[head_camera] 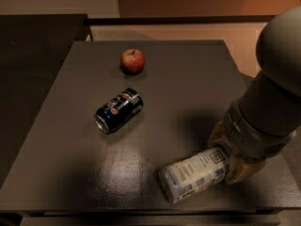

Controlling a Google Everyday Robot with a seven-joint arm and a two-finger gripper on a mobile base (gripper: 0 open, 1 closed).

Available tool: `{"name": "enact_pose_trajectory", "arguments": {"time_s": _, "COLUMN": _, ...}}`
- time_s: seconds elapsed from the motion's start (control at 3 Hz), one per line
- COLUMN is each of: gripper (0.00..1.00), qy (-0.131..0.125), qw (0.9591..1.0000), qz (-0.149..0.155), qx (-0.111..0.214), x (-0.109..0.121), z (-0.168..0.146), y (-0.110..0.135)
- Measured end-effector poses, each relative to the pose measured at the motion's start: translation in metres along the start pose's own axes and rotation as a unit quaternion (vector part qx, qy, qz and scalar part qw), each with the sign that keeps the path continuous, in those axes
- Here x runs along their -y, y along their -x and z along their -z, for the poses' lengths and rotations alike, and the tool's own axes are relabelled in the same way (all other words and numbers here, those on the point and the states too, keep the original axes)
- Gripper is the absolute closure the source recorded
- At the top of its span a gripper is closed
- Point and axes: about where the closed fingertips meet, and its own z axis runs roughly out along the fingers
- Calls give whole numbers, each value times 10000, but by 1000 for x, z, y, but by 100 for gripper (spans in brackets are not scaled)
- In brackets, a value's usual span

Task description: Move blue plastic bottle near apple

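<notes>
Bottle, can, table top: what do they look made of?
The blue plastic bottle: likely thin clear plastic, bluish tint, white printed label. The can: probably metal, glossy dark-blue print, silvery rim. The table: dark, semi-matte, soft sheen; material unclear. The gripper sits at the bottle's right end.

The clear pale-blue plastic water bottle [195, 173] with a white printed label lies on its side near the front right corner of the dark table [70, 140]. Its base points front-left, and a small dark square logo sits at the label's right end. Its neck end runs under the gripper [230, 154], which is down over that end of the bottle. The small round red apple [132, 60], with a yellowish patch, stands stem up toward the table's far edge, well apart from the bottle.
</notes>
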Motion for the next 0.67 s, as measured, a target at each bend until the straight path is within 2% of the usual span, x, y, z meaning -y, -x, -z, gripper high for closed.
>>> {"name": "enact_pose_trajectory", "arguments": {"time_s": 0.33, "gripper": 88, "qy": -127, "qw": 9998, "qz": -149, "qx": -106, "x": 14, "z": 10, "y": -4}}
{"name": "enact_pose_trajectory", "arguments": {"time_s": 0.67, "gripper": 100, "qy": -367, "qw": 9978, "qz": -485, "qx": -248, "x": 44, "z": 29, "y": -18}}
